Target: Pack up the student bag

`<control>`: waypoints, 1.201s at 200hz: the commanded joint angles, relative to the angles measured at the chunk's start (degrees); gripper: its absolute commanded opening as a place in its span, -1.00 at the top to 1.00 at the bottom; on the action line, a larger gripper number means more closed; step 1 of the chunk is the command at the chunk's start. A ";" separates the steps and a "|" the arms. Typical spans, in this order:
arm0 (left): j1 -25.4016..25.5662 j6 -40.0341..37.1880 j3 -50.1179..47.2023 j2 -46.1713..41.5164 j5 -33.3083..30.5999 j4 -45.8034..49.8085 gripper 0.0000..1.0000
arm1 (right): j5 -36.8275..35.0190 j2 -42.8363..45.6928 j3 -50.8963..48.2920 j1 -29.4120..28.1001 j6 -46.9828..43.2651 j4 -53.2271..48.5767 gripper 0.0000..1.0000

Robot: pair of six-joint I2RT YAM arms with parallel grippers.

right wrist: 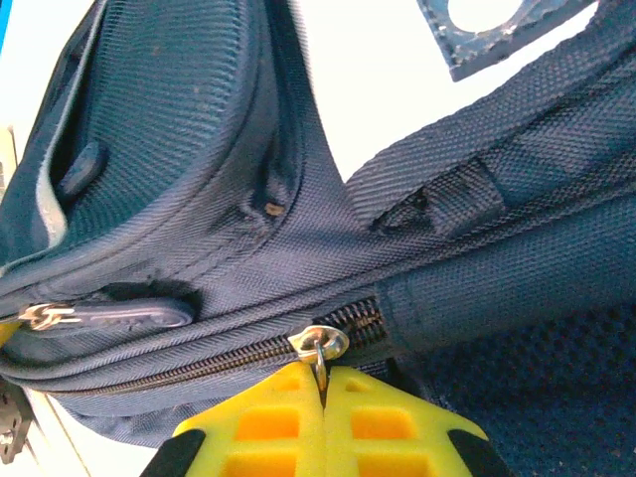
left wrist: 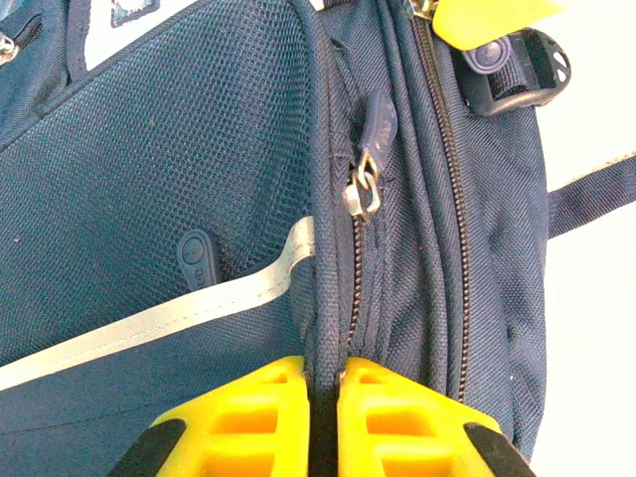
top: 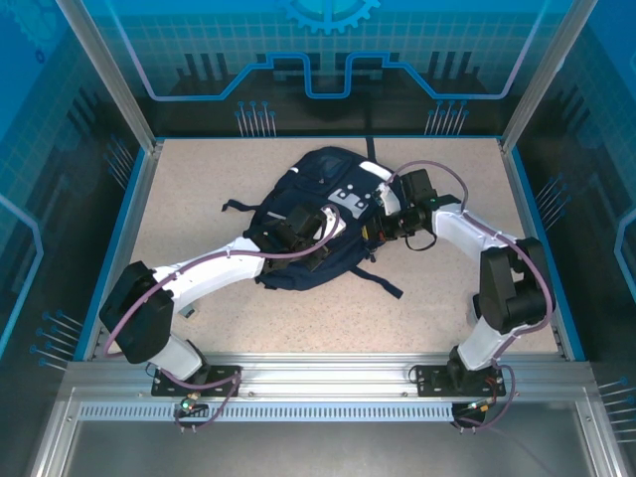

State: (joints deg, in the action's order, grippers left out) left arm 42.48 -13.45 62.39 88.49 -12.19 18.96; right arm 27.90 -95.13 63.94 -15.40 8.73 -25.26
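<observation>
The student bag (top: pixel 314 177) is laid flat on the speckled beige counter (top: pixel 199 189), around the middle and toward the far edge. Dark straps (top: pixel 388 286) are spread out from it onto the bare surface. The counter is bordered by blue edging (top: pixel 199 138) at the sides and far end.

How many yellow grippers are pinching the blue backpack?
2. The left gripper pinches a fabric ridge beside a zipper on the backpack's front. The right gripper is shut on a metal zipper ring at its right side. I see no others.
</observation>
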 commanded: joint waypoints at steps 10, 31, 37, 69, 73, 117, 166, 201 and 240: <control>-0.67 2.66 0.54 -0.30 -1.25 -3.31 0.80 | 1.98 3.17 -1.97 -2.05 -0.49 -1.21 1.00; -0.65 4.99 0.89 0.26 -1.04 -4.25 0.82 | 3.50 4.61 -3.85 -4.01 0.40 -0.65 1.00; -0.72 6.04 0.95 0.57 -0.92 -4.64 0.82 | 3.84 5.13 -4.48 -4.73 0.85 -0.18 1.00; -0.69 9.85 0.72 1.65 -0.47 -7.47 0.84 | 8.44 7.88 -9.03 -8.63 5.14 5.47 1.00; -0.60 10.18 0.72 1.77 -0.47 -7.76 0.84 | 9.13 8.09 -9.48 -9.24 5.65 6.23 1.00; -0.66 11.51 0.11 1.36 0.57 -10.48 0.85 | 3.78 9.62 -13.21 -12.71 16.75 15.76 1.00; -0.70 10.38 -2.39 -0.17 2.75 -11.22 0.85 | -6.40 18.93 -17.79 -11.56 24.14 16.49 0.31; -0.59 10.18 -3.50 -1.09 3.85 -11.82 0.85 | -10.86 22.75 -17.38 -7.32 31.24 13.20 -0.05; -0.63 10.62 -4.06 -1.40 4.80 -13.14 0.85 | -9.02 17.99 -9.95 -5.96 39.82 9.09 -0.05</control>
State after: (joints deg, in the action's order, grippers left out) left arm 42.48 -4.38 58.87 89.45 -8.71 9.98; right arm 18.68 -74.19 48.64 -21.54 40.86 -12.78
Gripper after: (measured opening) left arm 0.087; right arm 0.525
